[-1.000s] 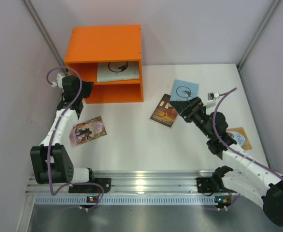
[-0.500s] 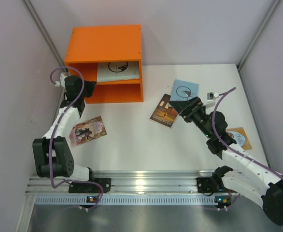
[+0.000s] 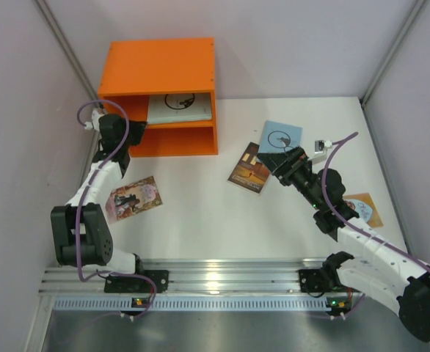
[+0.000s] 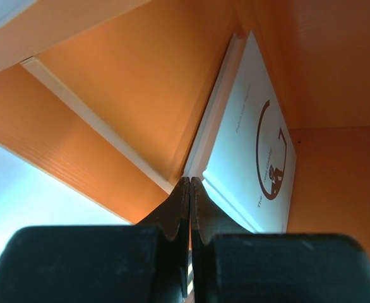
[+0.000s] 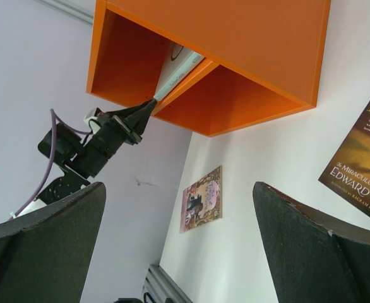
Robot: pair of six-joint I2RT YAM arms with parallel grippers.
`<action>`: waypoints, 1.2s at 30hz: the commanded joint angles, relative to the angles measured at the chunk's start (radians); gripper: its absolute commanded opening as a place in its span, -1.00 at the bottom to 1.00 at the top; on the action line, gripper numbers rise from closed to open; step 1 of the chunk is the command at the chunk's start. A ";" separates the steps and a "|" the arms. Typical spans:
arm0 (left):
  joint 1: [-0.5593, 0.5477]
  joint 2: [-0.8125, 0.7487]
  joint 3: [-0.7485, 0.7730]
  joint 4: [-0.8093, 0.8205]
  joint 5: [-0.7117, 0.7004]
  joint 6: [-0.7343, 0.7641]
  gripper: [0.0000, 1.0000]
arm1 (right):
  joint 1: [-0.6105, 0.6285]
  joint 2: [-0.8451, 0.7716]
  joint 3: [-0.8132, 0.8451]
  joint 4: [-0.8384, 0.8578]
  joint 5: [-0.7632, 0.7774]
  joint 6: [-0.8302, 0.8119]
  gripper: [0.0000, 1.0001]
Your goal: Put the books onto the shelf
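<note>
Left gripper (image 4: pixel 190 182): fingers pressed together, tips at corner of pale ring-logo book (image 4: pixel 251 151), upper compartment of shelf (image 3: pixel 156 66), 11 o'clock.
Right gripper (image 3: pixel 279 158): fingers spread wide, empty, above edge of brown book (image 3: pixel 246 170), 2 o'clock.

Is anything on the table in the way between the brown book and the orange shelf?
Nothing visible. The table between the brown book and the shelf is bare. The left tool, shut, sits at the left end of the shelf's front, off that path.

Orange shelf (image 3: pixel 160 70), pale book (image 3: pixel 177 108) with black ring.
</note>
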 commanded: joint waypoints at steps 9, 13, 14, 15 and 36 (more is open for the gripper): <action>-0.005 0.019 -0.005 0.127 0.020 -0.001 -1.00 | 0.012 -0.012 0.038 0.023 0.014 -0.019 0.99; -0.011 0.027 -0.004 0.136 0.018 -0.001 -1.00 | 0.012 -0.015 0.038 0.021 0.016 -0.019 0.99; -0.012 0.030 -0.002 0.142 0.021 -0.001 -1.00 | 0.012 -0.017 0.038 0.020 0.016 -0.022 0.99; -0.015 0.033 -0.002 0.144 0.021 -0.001 -1.00 | 0.012 -0.017 0.039 0.018 0.017 -0.024 0.99; -0.043 0.010 -0.012 0.141 0.029 0.001 -1.00 | 0.012 -0.014 0.038 0.023 0.014 -0.016 0.99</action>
